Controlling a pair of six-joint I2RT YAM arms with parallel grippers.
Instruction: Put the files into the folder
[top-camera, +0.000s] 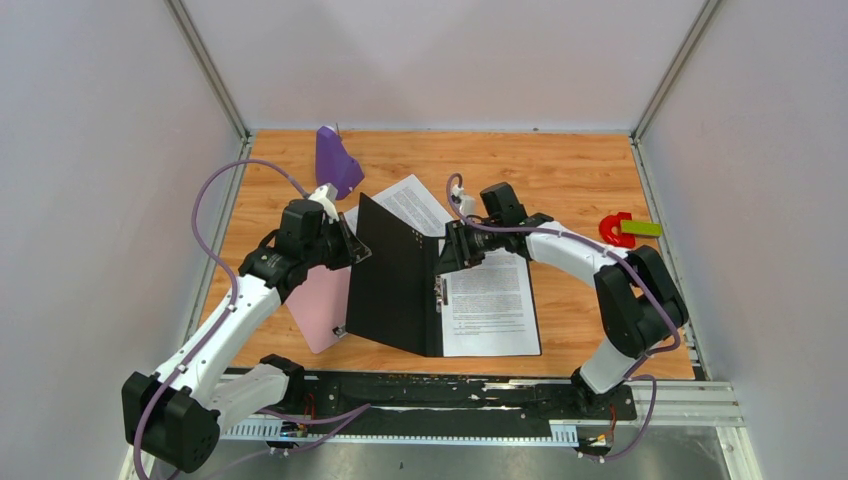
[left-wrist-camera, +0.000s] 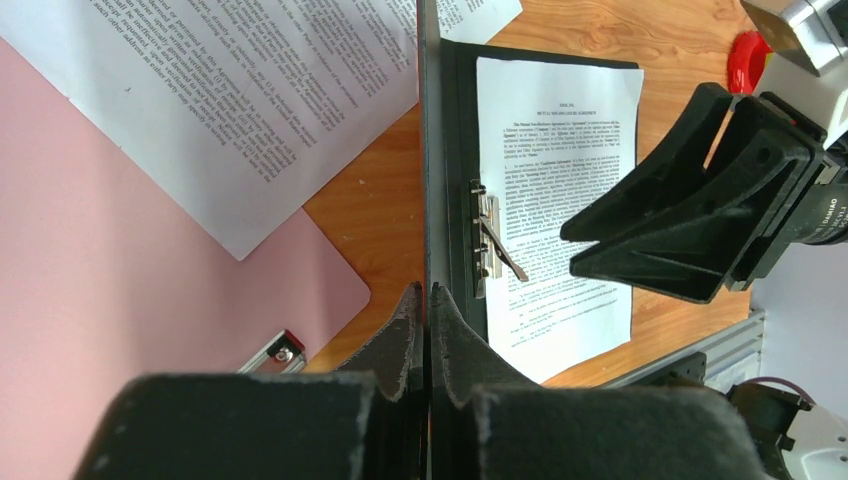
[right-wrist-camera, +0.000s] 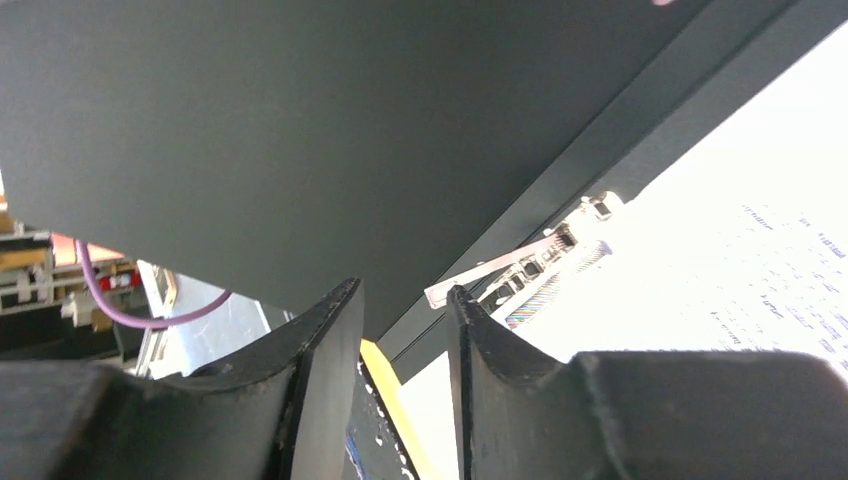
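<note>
folder open mid-table, spine running 12 to 6
left gripper pinched shut on its raised left cover; right gripper, jaws apart, hung at the metal clip beside the first file lying in the right half. second file lay at 11, overlapping the pink clipboard.

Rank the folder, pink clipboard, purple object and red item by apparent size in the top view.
1. folder, largest
2. pink clipboard, though partly hidden
3. purple object
4. red item, smallest
</note>
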